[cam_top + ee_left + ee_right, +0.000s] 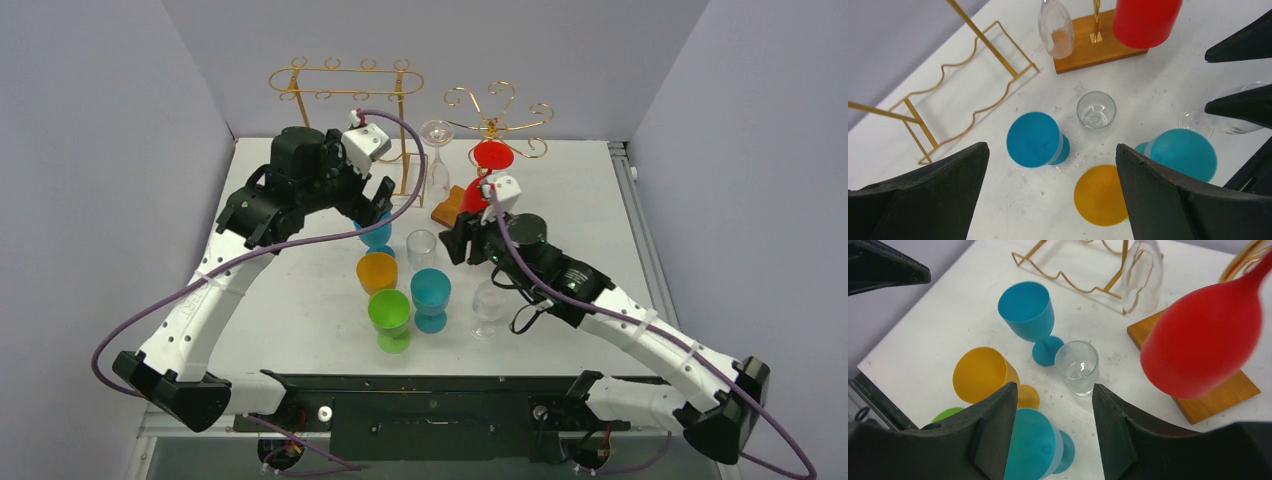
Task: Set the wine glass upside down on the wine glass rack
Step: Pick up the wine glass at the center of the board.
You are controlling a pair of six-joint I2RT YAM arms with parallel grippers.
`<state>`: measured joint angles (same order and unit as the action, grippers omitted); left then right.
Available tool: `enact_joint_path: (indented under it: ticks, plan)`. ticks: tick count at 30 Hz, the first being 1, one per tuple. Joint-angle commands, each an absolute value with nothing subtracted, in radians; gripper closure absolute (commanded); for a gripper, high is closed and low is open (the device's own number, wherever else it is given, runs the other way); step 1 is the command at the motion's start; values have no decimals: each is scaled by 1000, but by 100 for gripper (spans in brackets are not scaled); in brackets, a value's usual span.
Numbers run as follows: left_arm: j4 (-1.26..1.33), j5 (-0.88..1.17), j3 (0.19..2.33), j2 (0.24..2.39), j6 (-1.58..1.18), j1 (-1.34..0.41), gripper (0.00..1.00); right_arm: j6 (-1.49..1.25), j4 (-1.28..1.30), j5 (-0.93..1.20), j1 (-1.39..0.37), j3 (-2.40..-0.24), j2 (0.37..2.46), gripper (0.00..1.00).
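Left claw (1050, 147) spread, blue wine glass (1034, 139) beneath

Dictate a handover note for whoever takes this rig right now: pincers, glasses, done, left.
Left pincer: open, empty, above the blue glass.
Right pincer: open, empty, by the small clear tumbler.
Done: red glass and one clear glass hang upside down on the wooden-based rack.
To do: blue glass, orange glass, teal glass and green glass stand upright on the table, none gripped.

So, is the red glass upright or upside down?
Upside down: the red glass hangs from the rack, stem up, bowl down.
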<state>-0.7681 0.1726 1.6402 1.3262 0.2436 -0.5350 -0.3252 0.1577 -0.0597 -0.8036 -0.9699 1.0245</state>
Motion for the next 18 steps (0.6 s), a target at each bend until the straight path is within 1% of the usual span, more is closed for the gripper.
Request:
enact_joint_path:
  ticks: [1,9,14,18]
  plan:
    - [-726,242,1564,1260,147,-462,4,-300,343,-188,-886,-1114,1181,47]
    - [-676,276,1429,1192,55,-362,4,-262,482,-130,-922,-1330,1443,53]
    - [-692,275,1412,1177,27,-313,4,-237,526,-95,-923,-1425,1570,53]
    - [-687,276,1401,1149,24,-289,4,-223,520,-112,-924,-1451,1638,52]
